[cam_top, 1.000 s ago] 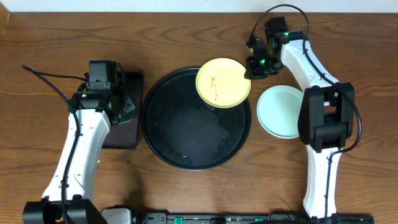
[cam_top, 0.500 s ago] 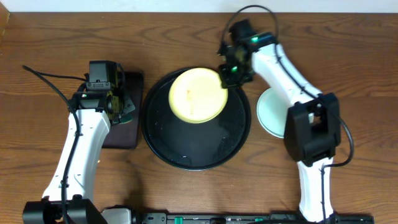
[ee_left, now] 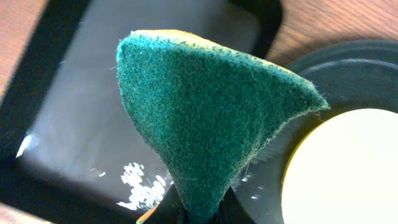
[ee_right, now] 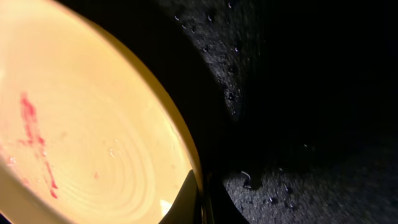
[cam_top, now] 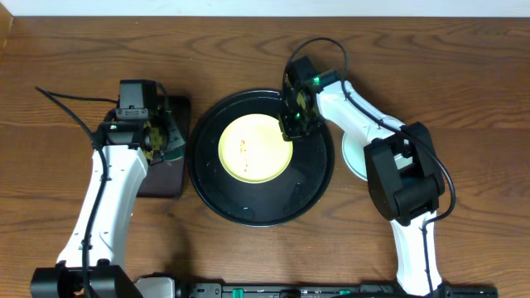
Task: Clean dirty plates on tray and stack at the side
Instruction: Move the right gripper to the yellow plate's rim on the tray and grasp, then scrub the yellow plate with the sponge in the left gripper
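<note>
Right end effector (cam_top: 290,131) pinching yellow plate (cam_top: 252,149), left end effector (ee_left: 202,214) pinching sponge (ee_left: 205,106), mint plate (cam_top: 352,159) half-hidden

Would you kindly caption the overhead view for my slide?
Right gripper holds the smeared yellow plate over the black tray; left gripper holds a green sponge.

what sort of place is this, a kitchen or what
Probably a robot lab bench staged for dishwashing, not a kitchen: left arm and right arm at a wooden table, wet black tray with one smeared plate.
</note>
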Action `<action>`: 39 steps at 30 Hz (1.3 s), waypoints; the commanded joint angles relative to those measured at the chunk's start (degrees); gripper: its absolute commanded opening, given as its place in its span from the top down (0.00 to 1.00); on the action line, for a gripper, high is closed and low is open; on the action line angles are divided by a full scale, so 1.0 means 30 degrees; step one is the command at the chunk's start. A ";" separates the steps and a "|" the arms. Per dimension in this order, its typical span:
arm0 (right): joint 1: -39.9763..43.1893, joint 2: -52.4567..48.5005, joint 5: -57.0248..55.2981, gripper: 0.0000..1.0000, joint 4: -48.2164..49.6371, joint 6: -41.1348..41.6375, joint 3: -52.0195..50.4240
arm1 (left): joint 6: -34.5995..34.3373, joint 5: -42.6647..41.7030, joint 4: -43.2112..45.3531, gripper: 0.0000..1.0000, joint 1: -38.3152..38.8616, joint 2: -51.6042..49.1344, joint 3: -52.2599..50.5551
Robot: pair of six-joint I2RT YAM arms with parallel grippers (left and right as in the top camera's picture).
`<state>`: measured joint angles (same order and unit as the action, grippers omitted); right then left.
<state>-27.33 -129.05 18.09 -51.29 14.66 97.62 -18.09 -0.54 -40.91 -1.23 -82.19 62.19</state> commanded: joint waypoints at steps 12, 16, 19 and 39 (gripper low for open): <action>-0.0036 0.0007 -0.0452 0.99 0.0707 0.1115 -0.1027 | 0.0080 -0.1188 0.2127 0.93 0.4685 -0.1180 0.0321; -0.0036 0.0007 -0.0452 0.99 0.0743 0.1115 -0.1027 | -0.0015 -0.1202 0.2484 0.92 0.5792 -0.2725 0.0321; -0.0036 0.0007 -0.0452 0.99 0.0736 0.1115 -0.1027 | -0.0168 -0.1173 0.2696 0.93 0.6659 -0.3956 0.0321; -0.0051 0.0007 -0.0459 0.99 0.0743 0.1100 -0.1027 | 0.1078 -0.4459 0.3687 0.93 0.7621 -0.7074 0.0313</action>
<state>-27.24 -128.53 18.61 -49.36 16.58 95.88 -20.75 -7.68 -30.11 20.64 -103.09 62.19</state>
